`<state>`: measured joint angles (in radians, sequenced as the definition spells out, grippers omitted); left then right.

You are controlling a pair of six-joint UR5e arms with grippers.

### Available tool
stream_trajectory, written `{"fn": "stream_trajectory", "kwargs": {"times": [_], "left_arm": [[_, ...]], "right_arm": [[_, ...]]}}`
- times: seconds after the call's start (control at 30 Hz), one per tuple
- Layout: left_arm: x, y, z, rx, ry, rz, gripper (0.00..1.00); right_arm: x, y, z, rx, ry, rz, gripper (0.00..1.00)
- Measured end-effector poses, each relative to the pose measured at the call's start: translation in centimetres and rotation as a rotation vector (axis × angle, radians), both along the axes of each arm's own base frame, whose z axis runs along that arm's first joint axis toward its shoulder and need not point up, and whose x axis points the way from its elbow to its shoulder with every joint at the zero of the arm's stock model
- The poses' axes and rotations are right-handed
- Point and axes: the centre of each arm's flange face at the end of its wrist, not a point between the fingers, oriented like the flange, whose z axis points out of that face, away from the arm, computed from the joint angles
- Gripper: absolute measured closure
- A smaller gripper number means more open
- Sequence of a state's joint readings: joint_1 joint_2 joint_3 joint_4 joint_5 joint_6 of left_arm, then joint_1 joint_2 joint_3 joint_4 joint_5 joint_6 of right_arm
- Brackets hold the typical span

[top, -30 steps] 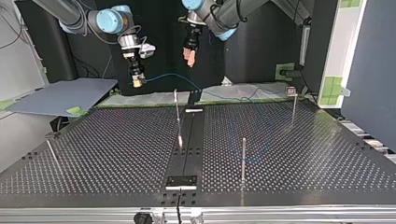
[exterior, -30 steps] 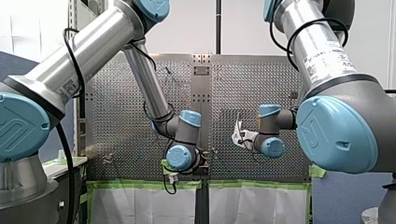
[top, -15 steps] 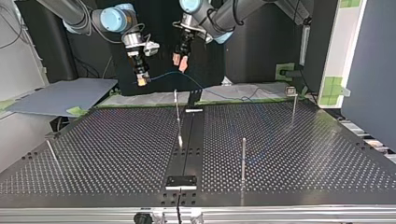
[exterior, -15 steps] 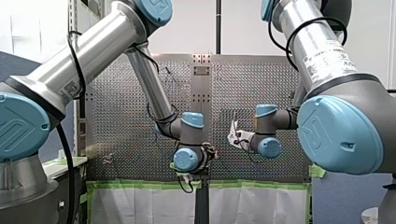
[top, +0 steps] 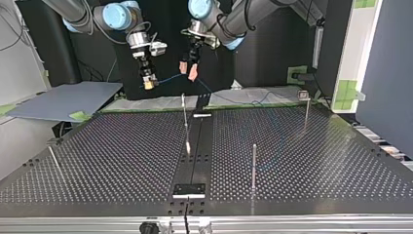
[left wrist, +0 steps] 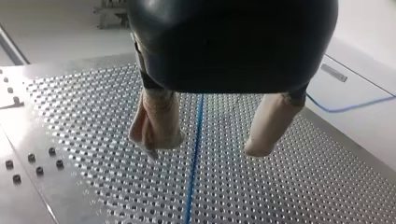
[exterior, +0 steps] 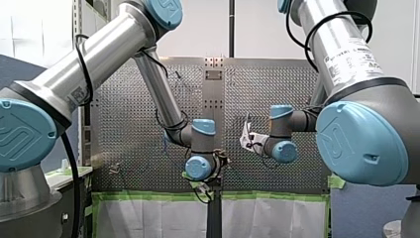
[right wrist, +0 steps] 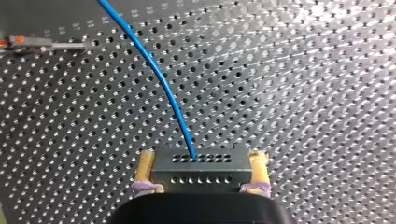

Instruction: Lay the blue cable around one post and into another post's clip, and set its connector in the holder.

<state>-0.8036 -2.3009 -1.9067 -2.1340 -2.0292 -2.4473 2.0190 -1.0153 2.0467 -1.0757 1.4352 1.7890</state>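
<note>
My right gripper [right wrist: 201,157]: shut tight on the connector [right wrist: 201,171], a yellow pad [right wrist: 146,167] on each side of it
The connector: a small dark block with rows of little holes, held up in the air above the table [right wrist: 308,93]
The blue cable [right wrist: 156,74]: comes out of the middle of the connector and bends away over the table
My left gripper [left wrist: 212,148]: spread wide and holding nothing, its two pale fingers [left wrist: 156,126] hanging above the table
The cable by my left gripper: in the left wrist view the blue line runs through the gap between the two fingers and touches neither one
Where the grippers are: in the top view both are up high over the far edge of the table, side by side, my right one at the view's left
The cable in the top view: it goes from my right gripper past my left gripper, then drops to the far edge of the table
The posts [top: 253,165]: thin posts stand on the table, well apart; the one at the top view's right has a small square top
</note>
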Motion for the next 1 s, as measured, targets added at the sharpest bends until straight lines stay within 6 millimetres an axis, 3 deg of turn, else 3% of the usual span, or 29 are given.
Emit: {"fn": "stream_trajectory", "kwargs": {"times": [0.17,0.43,0.67,0.7,0.73,0.77,0.8,0.83,0.87,0.9,1.0], "left_arm": [[0.9,0.5,0.1,-0.008,0.004,0.022,0.00],[4.0,1.1,1.0,-0.006,-0.026,0.064,0.00],[4.8,1.1,1.3,-0.008,-0.039,0.075,0.00],[4.8,1.2,1.3,-0.003,-0.040,0.079,0.15],[4.8,1.3,1.3,0.005,-0.042,0.086,0.15],[4.8,1.3,1.3,0.011,-0.044,0.091,0.34],[4.8,1.4,1.3,0.019,-0.046,0.098,0.67],[4.8,1.4,1.3,0.029,-0.049,0.108,0.67],[4.8,1.5,1.3,0.037,-0.053,0.116,0.92],[4.8,1.5,1.4,0.044,-0.057,0.123,0.96],[4.7,1.6,1.4,0.052,-0.073,0.146,0.93]], "right_arm": [[0.0,0.2,0.8,-0.005,-0.014,0.002,1.00],[-0.1,0.4,0.7,-0.002,-0.017,0.003,1.00],[-0.1,0.4,0.7,-0.002,-0.017,0.002,1.00],[-0.1,0.4,0.7,-0.002,-0.017,0.000,1.00],[-0.2,0.4,0.7,-0.001,-0.016,-0.001,1.00],[-0.2,0.3,0.7,-0.001,-0.016,-0.002,1.00],[-0.2,0.3,0.7,-0.001,-0.016,-0.003,1.00],[-0.2,0.3,0.7,-0.001,-0.016,-0.003,1.00],[-0.3,0.3,0.7,-0.001,-0.016,-0.004,1.00],[-0.3,0.3,0.7,-0.001,-0.015,-0.004,1.00],[-0.2,0.4,0.7,0.000,-0.014,-0.003,1.00]]}}
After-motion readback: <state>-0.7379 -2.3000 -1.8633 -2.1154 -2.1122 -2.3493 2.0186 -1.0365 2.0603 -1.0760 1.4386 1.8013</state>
